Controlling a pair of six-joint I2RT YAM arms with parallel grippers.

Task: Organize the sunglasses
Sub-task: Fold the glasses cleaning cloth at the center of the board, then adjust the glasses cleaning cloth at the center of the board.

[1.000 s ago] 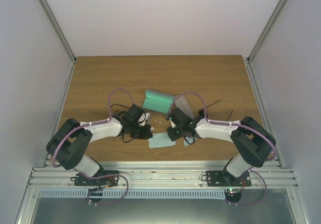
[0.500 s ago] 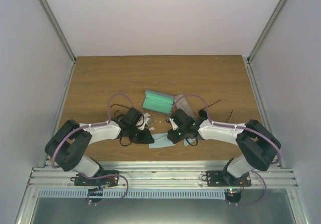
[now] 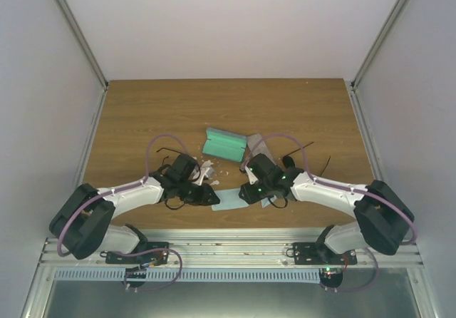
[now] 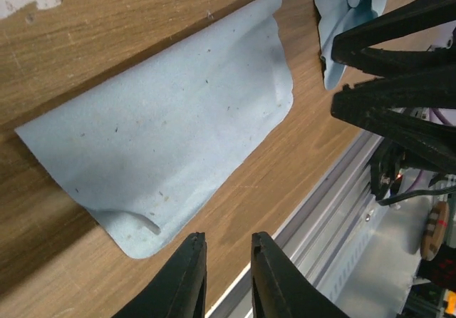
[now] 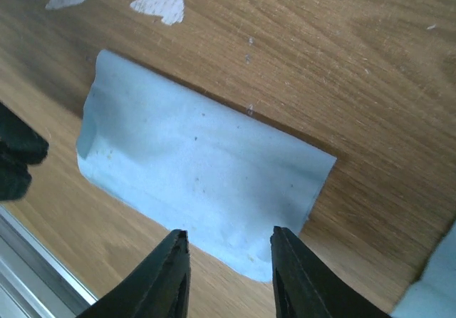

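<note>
Left gripper (image 4: 228, 243) and right gripper (image 5: 229, 236) (fingers parted, empty) crowd the folded light-blue cloth (image 4: 164, 140); a snag or collision is possible.

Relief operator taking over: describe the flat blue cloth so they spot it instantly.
Start on the wooden table, at its near edge, midway between the two arms. There, between the left tool and the right tool, lies a light-blue cloth, flat and roughly rectangular. Its neighbour, the other light-blue cloth beside the right tool, is bunched up, not flat.
</note>
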